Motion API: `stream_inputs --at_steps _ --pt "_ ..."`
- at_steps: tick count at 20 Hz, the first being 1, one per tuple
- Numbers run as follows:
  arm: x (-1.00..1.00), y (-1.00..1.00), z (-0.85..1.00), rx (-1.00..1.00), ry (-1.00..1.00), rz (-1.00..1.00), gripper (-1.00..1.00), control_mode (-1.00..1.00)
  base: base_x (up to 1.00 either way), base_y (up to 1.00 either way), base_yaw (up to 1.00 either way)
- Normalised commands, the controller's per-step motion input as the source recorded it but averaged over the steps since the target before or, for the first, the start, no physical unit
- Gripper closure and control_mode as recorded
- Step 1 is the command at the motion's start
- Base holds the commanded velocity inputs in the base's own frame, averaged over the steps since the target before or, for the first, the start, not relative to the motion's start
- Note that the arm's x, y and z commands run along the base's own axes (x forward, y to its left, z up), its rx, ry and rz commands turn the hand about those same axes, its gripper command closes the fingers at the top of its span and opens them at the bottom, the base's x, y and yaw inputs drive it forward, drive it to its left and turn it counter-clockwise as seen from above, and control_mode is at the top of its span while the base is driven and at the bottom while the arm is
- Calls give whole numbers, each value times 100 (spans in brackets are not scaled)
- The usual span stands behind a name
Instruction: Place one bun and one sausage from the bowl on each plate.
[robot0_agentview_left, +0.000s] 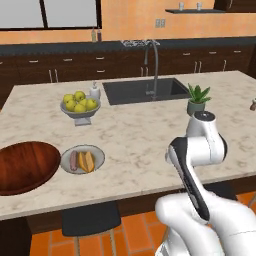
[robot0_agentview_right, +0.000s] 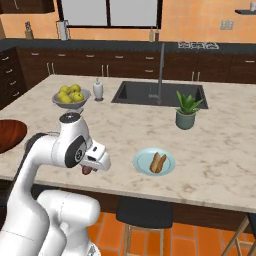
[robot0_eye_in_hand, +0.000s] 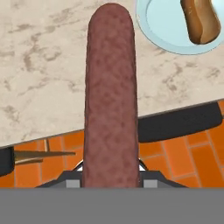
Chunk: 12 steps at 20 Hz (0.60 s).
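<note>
A pinkish-brown sausage (robot0_eye_in_hand: 111, 96) stands lengthwise in my gripper (robot0_eye_in_hand: 111, 169), which is shut on its lower end. In the right base view the gripper (robot0_agentview_right: 93, 164) hangs over the counter's front edge, with the sausage tip (robot0_agentview_right: 87, 170) poking out below. The pale blue plate (robot0_eye_in_hand: 162, 34) lies up and to the right, holding a tan-brown bun (robot0_eye_in_hand: 200, 19); this plate (robot0_agentview_right: 142, 161) is right of the hand. The grey plate (robot0_agentview_left: 98, 159) holds a sausage (robot0_agentview_left: 74, 160) and an orange bun (robot0_agentview_left: 87, 161). Left of it is the wooden bowl (robot0_agentview_left: 25, 167).
A grey footed bowl of apples (robot0_agentview_left: 80, 105) and a soap bottle (robot0_agentview_left: 94, 90) stand behind the plates. The sink (robot0_agentview_left: 145, 90) with its tap is at the back, a potted plant (robot0_agentview_right: 187, 111) beside it. Dark stools (robot0_eye_in_hand: 179, 124) stand under the counter edge over orange floor tiles.
</note>
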Motion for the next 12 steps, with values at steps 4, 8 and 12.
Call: stream_inputs --at_steps 4,8,12 --pt "97 -94 -8 1 20 0 100 -100 0 0 0" --pt "100 -88 -18 -1 32 -1 100 -100 0 0 0" --pt "100 -89 -7 -5 20 -4 100 -100 0 0 0"
